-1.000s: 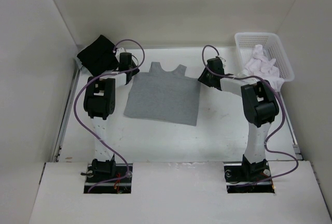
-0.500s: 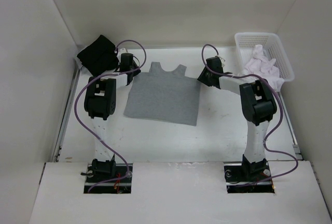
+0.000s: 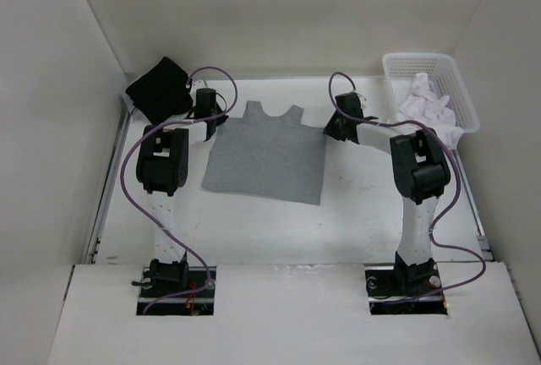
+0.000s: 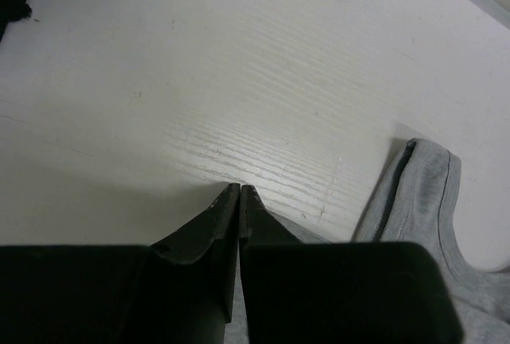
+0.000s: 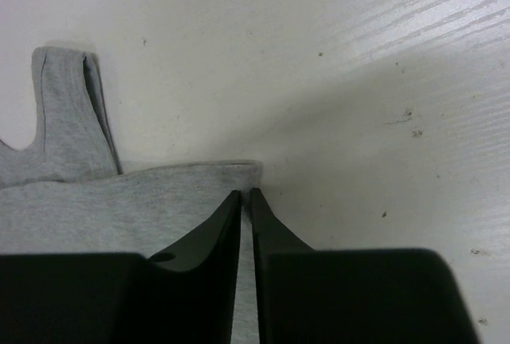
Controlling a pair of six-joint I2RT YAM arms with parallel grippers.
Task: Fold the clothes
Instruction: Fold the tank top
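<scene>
Left of the T-shirt [image 3: 266, 158] sits the black garment [image 3: 156, 86]; leave it alone. The T-shirt lies flat on the table [image 3: 254, 221], folded in half with neck and hem at the far end and the fold at the near end, so its long axis runs left to right. Your left gripper [image 4: 240, 189] is pressed closed at the far-left corner of the T-shirt's folded-up hem; you cannot tell whether it caught cloth. Your right gripper [image 5: 245, 194] is pinched on the far-right corner of the T-shirt's folded-up hem. Each arm is nearest its own corner, so the hem likely goes farther toward the neck.
</scene>
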